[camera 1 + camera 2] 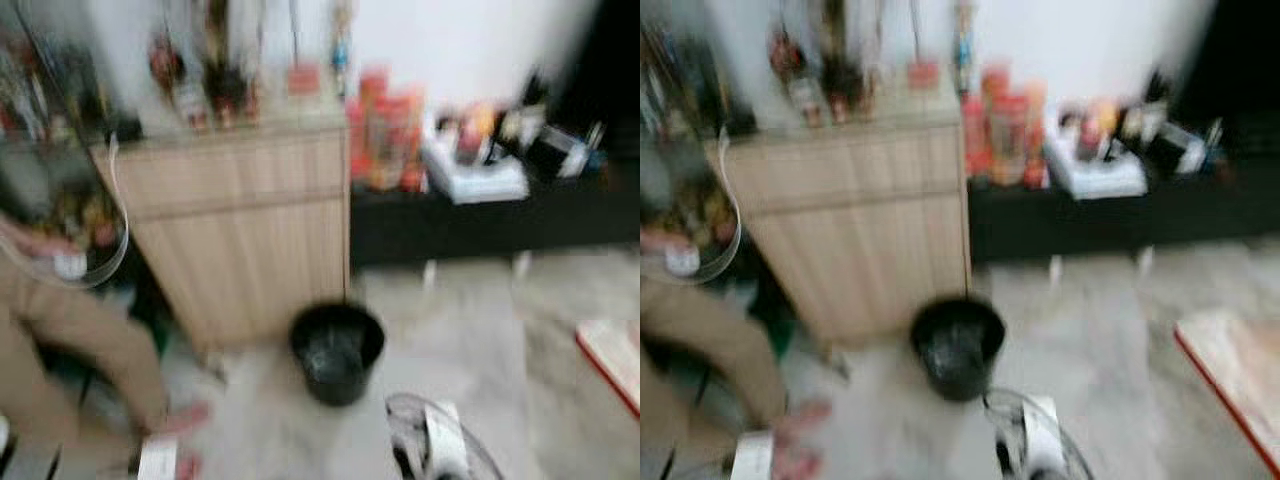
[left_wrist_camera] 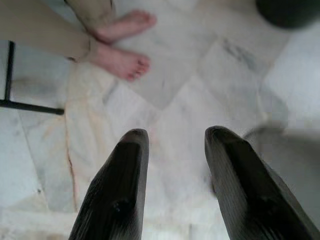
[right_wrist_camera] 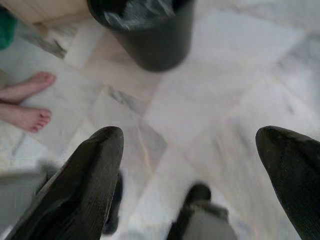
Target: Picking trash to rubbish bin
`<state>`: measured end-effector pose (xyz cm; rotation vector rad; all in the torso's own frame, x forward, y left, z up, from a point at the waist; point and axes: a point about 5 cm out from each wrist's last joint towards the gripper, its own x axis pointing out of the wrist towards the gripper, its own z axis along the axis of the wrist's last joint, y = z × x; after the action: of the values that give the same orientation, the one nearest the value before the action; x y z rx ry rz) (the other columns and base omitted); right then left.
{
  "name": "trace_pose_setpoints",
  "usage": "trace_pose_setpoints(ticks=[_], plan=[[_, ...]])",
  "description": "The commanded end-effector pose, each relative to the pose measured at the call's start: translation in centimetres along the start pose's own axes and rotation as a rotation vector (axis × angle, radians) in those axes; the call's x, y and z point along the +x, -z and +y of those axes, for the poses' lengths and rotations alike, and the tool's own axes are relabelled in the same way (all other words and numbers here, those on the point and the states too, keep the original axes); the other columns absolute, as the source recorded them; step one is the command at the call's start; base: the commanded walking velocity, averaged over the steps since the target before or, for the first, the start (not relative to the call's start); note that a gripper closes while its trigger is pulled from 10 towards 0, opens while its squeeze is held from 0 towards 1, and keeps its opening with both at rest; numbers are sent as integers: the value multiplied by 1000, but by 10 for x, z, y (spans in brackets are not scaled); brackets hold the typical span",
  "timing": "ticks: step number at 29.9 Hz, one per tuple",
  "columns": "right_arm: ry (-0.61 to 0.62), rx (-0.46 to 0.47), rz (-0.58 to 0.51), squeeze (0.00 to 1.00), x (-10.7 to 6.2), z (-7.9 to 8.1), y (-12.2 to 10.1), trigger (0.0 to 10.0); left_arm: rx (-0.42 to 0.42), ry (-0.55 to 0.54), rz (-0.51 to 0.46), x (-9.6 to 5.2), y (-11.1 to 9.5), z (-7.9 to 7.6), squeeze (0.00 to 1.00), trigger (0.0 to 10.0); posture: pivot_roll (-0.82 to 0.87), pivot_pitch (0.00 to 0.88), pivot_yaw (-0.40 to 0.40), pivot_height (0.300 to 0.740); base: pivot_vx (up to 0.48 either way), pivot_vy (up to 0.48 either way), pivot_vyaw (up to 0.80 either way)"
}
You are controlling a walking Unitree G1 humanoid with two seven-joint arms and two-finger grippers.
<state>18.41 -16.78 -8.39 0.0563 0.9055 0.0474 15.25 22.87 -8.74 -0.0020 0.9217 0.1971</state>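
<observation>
Blurred head views. Nearest, the right gripper [image 3: 190,165] hangs over marble floor [image 2: 200,85], fingers [image 3: 90,185] spread wide and holding nothing. The left gripper [image 2: 175,175] likewise hangs over the floor, its fingers [image 2: 120,190] parted and empty. Beyond, at the robot's left, a person's bare feet [image 2: 122,62] stand on the tiles. Farther on, the black bin [image 1: 337,350] with a dark liner stands on the floor, just before a wooden cabinet [image 1: 240,230]. No trash item can be told apart. Farthest, a low dark shelf [image 1: 490,220] carries blurred clutter.
</observation>
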Motion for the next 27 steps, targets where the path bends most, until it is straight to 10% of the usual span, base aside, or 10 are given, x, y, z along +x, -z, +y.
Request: trace_pose_setpoints(ticks=[1, 27], plan=[[-8, 6, -3, 0, 1, 4, -2, 10000, 10, -7, -25, 2, -8, 1, 0, 10000, 38, 0, 32, 740, 0, 0, 0], [3, 24, 0, 0, 1, 3, -3, 10000, -9, -14, -33, 2, -10, 0, 0, 10000, 44, 0, 25, 740, 0, 0, -57]])
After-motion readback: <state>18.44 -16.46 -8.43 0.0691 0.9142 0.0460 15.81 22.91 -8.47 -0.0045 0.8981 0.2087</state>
